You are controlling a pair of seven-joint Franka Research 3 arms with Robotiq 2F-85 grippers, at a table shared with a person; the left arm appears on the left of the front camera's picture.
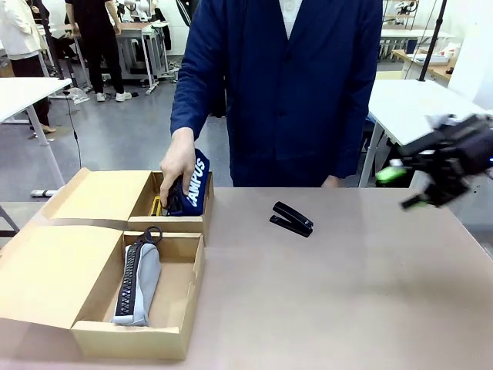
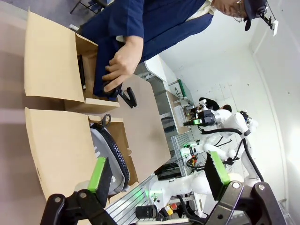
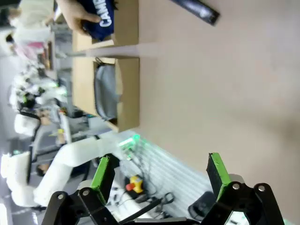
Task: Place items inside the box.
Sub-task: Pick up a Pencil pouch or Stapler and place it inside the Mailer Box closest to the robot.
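Observation:
A person's hand point(image 1: 179, 166) holds a navy zip pencil case point(image 1: 194, 187) lettered CAMPUS inside the far cardboard box point(image 1: 100, 193), next to a yellow item point(image 1: 156, 205). The near box point(image 1: 131, 338) holds a grey zip pencil case point(image 1: 139, 281). A black stapler point(image 1: 292, 219) lies on the table's middle. My right gripper point(image 1: 402, 189) hangs open and empty above the table's right edge, well to the right of the stapler. My left gripper point(image 2: 157, 171) is open and empty, off to the side of the boxes; the grey case point(image 2: 110, 154) and the navy case point(image 2: 101, 70) lie beyond it.
Both boxes have their flaps point(image 1: 46, 270) folded out to the left. The person stands close against the far edge of the brown table point(image 1: 347, 293). White tables and other people are in the room behind.

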